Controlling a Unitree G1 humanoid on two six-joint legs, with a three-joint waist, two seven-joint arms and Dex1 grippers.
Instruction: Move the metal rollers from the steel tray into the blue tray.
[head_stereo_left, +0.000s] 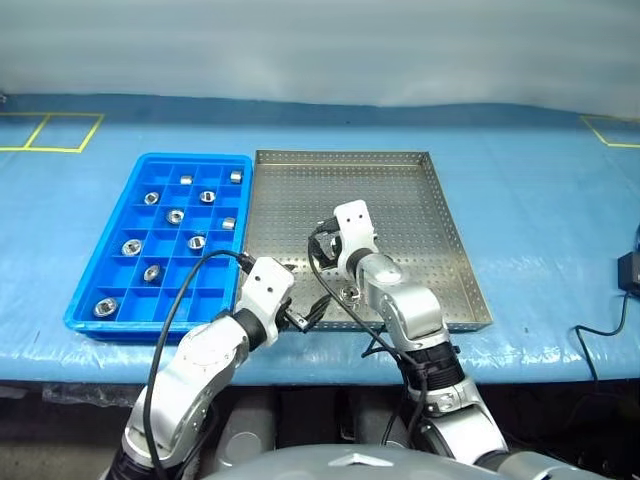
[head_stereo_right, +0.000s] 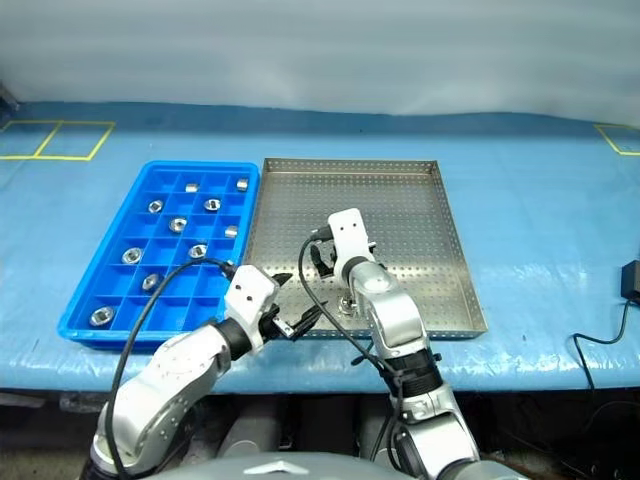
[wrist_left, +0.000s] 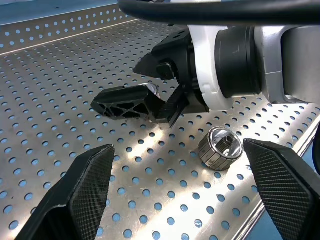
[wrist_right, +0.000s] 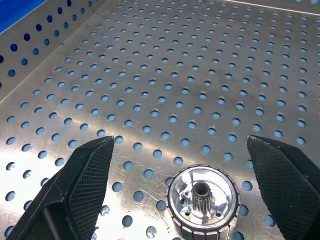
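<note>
The steel tray (head_stereo_left: 400, 190) sat on the blue-covered table (head_stereo_left: 540, 230) with the blue tray (head_stereo_left: 110, 262) touching its side at 9 o'clock. One metal roller (wrist_right: 201, 199) stood upright on the perforated floor near the steel tray's 6 o'clock rim. The right gripper (wrist_right: 180, 150) hung over another, farther from the rim, with its fingers spread wide, holding nothing. The left gripper (wrist_left: 185, 170) stood just at that same rim, equally wide and empty, the first roller between its fingers in its wrist view. Ten other rollers (head_stereo_left: 175, 216) lay in separate compartments of the blue tray.
</note>
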